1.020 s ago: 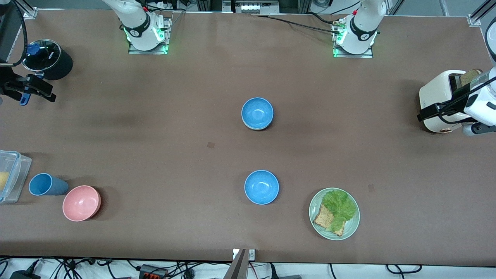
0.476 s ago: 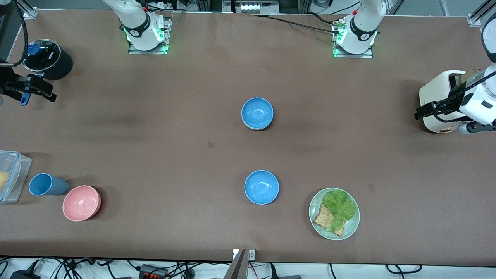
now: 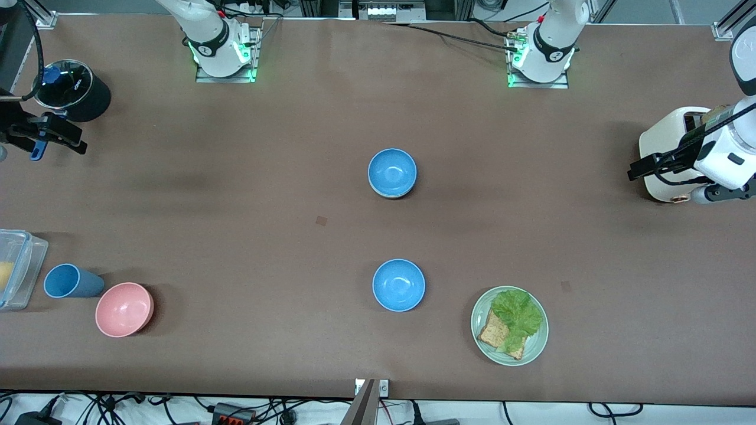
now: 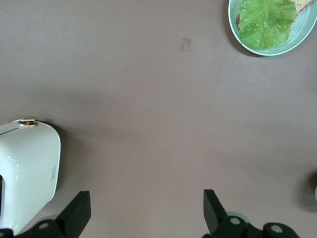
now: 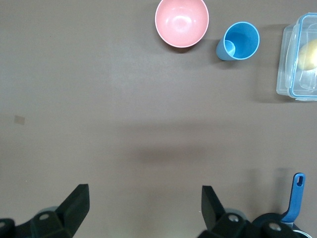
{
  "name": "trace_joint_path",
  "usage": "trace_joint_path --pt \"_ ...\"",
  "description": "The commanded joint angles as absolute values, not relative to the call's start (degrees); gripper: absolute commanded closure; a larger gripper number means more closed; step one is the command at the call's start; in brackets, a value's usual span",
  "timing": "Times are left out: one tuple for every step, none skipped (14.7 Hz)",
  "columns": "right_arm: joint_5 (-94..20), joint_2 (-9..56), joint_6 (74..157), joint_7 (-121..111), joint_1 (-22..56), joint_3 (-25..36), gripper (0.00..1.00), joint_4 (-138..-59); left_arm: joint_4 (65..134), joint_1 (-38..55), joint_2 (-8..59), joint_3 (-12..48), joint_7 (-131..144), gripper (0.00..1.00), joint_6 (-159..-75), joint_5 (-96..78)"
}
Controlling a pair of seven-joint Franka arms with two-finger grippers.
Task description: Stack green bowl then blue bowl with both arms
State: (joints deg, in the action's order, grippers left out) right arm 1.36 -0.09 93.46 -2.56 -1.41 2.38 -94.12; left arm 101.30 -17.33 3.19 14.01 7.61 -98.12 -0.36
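Note:
One blue bowl [image 3: 398, 285] stands on the table, nearer to the front camera. A second blue bowl [image 3: 392, 171] stands farther from the camera, with a thin pale rim showing under its near edge. The rest of the green bowl is hidden. My left gripper [image 3: 635, 172] is open and empty over the table beside the toaster. It also shows open in the left wrist view [image 4: 146, 213]. My right gripper [image 3: 74, 139] is open and empty over the right arm's end of the table. It also shows open in the right wrist view [image 5: 143, 210].
A white toaster [image 3: 667, 147] with bread stands at the left arm's end. A pale-green plate [image 3: 474, 321] holds lettuce and bread. At the right arm's end are a pink bowl [image 3: 124, 309], a blue cup [image 3: 69, 281], a clear container [image 3: 15, 268] and a black round pot [image 3: 77, 88].
My left gripper has shifted a little beside the toaster, toward the table's middle. My right gripper has barely moved. The bowls have not moved.

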Motion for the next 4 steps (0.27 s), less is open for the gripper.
trace_joint_path --pt "1.93 -1.41 92.99 -3.43 -1.93 1.85 0.0 -95.01 100.55 -17.14 2.81 13.97 7.47 0.0 -96.86 -0.79" --pt "1.85 -1.41 92.99 -3.43 -1.93 1.93 0.0 -95.01 100.55 -17.14 2.99 13.97 7.47 0.0 -96.77 -0.79" --pt "1.85 -1.41 92.9 -3.43 -1.93 1.85 0.0 -95.01 100.46 -17.14 2.99 13.97 7.47 0.0 -96.77 -0.79" --pt "1.85 -1.41 92.73 -3.43 -1.93 1.85 0.0 -95.01 100.46 -17.23 2.99 13.97 7.38 0.0 -96.77 -0.88"
